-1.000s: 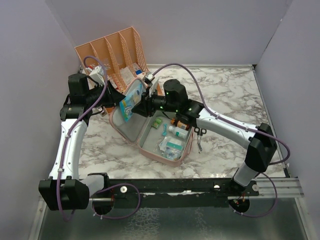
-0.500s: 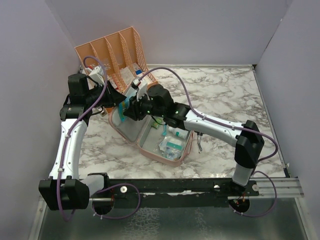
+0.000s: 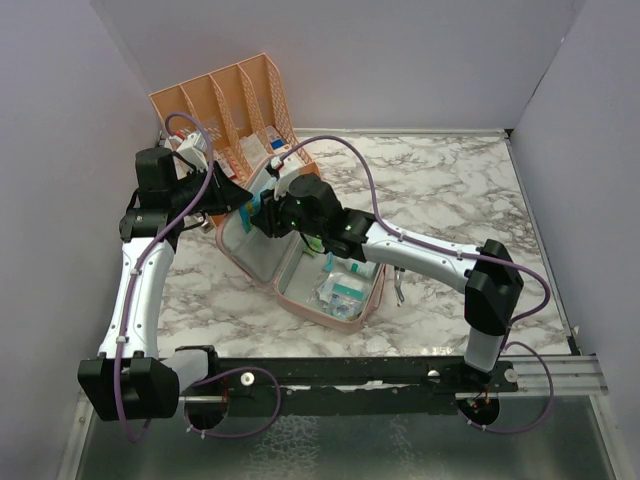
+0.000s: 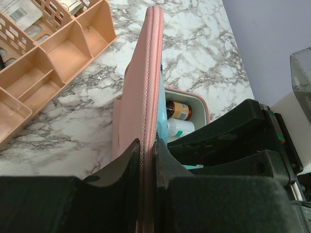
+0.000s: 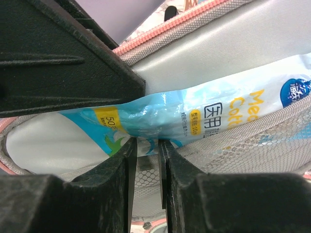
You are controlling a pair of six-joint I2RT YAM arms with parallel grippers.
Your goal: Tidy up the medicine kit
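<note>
The pink medicine kit point(image 3: 357, 312) lies open mid-table. Its lid point(image 4: 151, 73) stands upright, and my left gripper point(image 4: 148, 145) is shut on its zip rim; the gripper also shows in the top view point(image 3: 238, 196). My right gripper point(image 5: 147, 143) is slightly open at the lower edge of a blue cotton-swab packet point(image 5: 194, 114). The packet rests against the lid's grey lining point(image 5: 233, 43), partly tucked into the mesh pocket point(image 5: 252, 145). In the top view the right gripper point(image 3: 262, 212) is inside the raised lid and the packet point(image 3: 249, 212) barely shows.
The base holds a brown bottle point(image 4: 180, 110), a white bottle point(image 4: 181, 127) and teal packets point(image 3: 345, 292). The peach slotted organizer point(image 3: 225, 110) stands behind the kit at back left. Small scissors point(image 3: 399, 290) lie right of the case. Walls enclose the table.
My right gripper has moved a little left and down with the blue packet, at the raised lid. The left gripper has kept hold of the lid.
</note>
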